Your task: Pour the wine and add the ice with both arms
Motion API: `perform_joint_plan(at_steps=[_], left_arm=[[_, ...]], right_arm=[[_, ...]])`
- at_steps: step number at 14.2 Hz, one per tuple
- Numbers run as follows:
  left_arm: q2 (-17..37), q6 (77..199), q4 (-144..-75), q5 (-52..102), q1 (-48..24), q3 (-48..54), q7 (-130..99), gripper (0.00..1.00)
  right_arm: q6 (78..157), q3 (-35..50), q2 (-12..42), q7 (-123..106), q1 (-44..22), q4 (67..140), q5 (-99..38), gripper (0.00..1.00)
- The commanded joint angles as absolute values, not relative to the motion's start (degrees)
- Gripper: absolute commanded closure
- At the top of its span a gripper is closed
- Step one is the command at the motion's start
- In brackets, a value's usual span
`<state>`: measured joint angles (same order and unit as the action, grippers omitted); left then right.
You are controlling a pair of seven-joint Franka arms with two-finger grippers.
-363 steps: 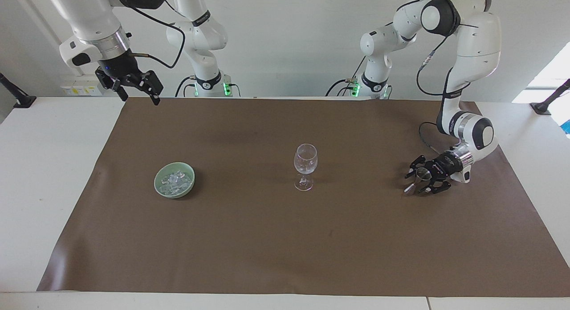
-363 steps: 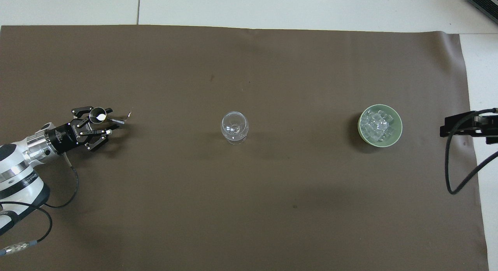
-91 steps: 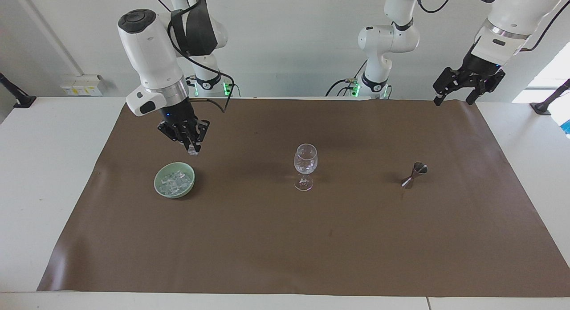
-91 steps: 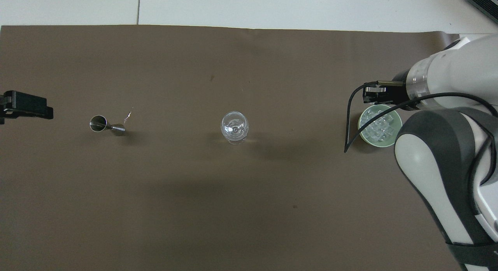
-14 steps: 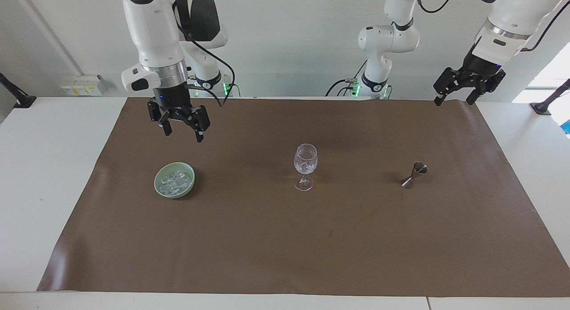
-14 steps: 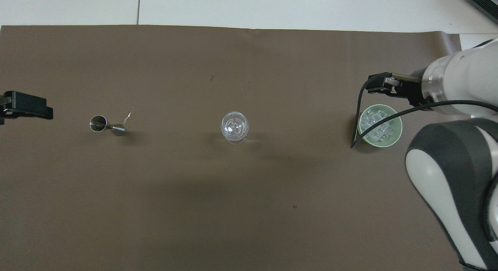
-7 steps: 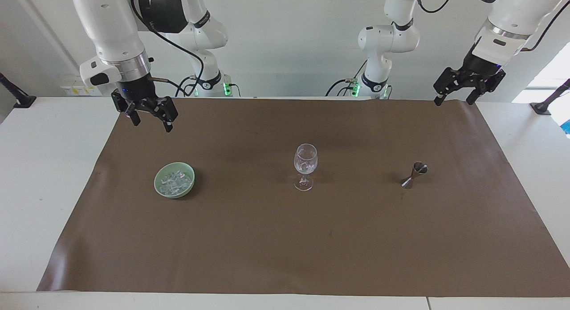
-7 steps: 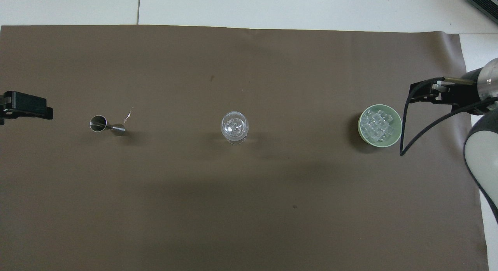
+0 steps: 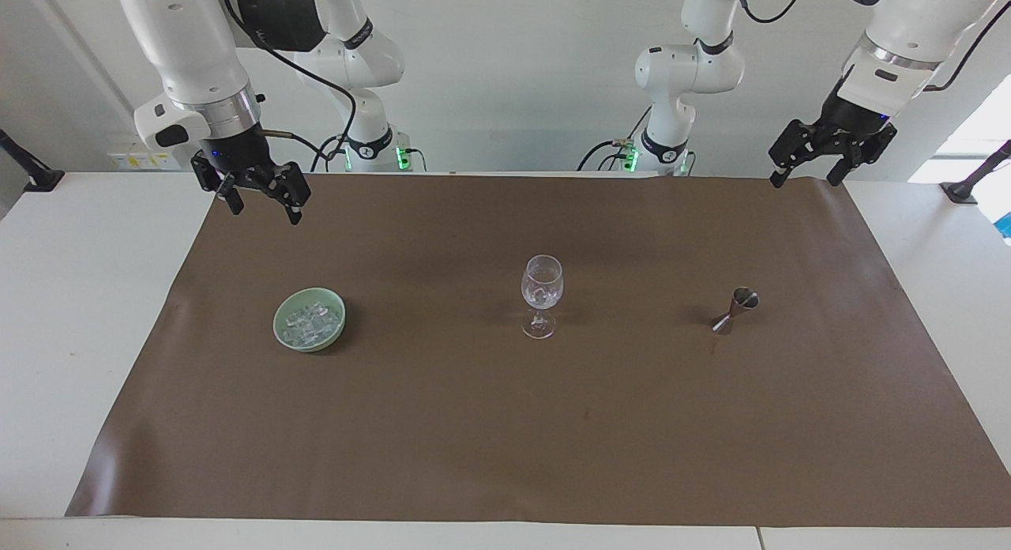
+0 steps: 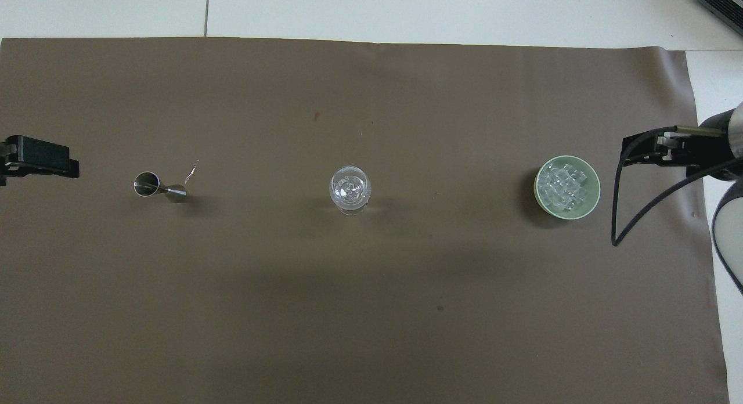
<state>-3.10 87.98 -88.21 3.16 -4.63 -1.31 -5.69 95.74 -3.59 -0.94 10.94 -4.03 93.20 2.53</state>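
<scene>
left claw (image 9: 805, 164) raised and open, right claw (image 9: 264, 198) likewise

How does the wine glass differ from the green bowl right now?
The wine glass is clear, tall and stemmed; the bowl is green, low and wide. The glass stands mid-mat; the bowl sits toward the right arm's end. The bowl holds a heap of ice; the glass shows far less inside. Both stand upright, untouched.

A white desk (image 9: 95, 313) carries a brown mat (image 9: 505, 439) over most of its top. On the mat, in a row, stand a green bowl (image 9: 338, 327) toward the right arm's end, a stemmed glass (image 9: 542, 295) mid-mat, and a metal jigger (image 9: 736, 310) toward the left arm's end.
</scene>
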Motion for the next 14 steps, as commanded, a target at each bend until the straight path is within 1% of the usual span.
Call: perform_joint_plan(at_steps=[1, 5, 14], left_arm=[[-4.7, 87.7, -89.8, 2.0, -4.5, -1.2, -5.5, 0.00], [-4.7, 87.7, -89.8, 2.0, -4.5, -1.1, -5.5, 0.00], [-4.7, 87.7, -89.8, 2.0, -4.5, -1.1, -5.5, 0.00]], right_arm=[[92.8, -4.0, -2.1, 8.0, -3.3, 91.7, 0.7, 0.00], [92.7, -3.6, -4.5, 8.1, -3.5, 94.9, 0.4, 0.00], [92.7, -3.5, -4.5, 8.4, -3.9, 94.8, 0.4, 0.00]])
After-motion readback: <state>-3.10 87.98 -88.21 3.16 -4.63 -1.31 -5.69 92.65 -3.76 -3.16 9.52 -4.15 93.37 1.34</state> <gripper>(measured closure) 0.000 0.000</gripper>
